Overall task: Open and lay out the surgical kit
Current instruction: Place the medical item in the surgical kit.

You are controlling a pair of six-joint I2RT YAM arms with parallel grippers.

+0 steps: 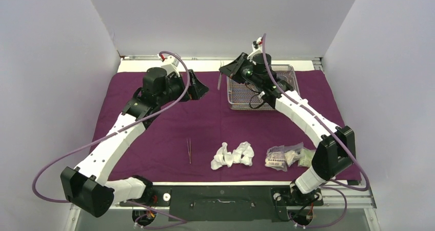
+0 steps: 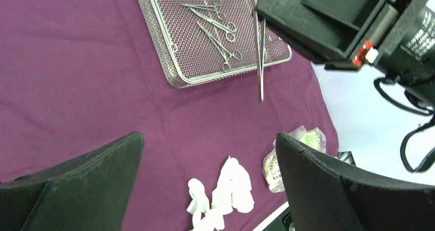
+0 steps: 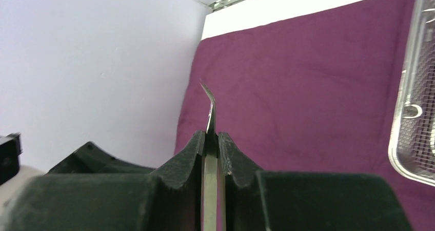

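Top external: left jaws agape, right jaws tight on tweezers (image 1: pixel 219 81) beside tray (image 1: pixel 237 101)

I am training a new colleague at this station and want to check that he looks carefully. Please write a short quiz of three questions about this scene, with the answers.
1. True or false: the right claw is shut on tweezers with a bent tip.
2. How many ring-handled instruments lie in the wire-mesh tray?
3. Where do the white gauze wads lie? A) in the wire-mesh tray B) on the purple cloth C) in the right claw

Key: 1 true; 2 three; 3 B.
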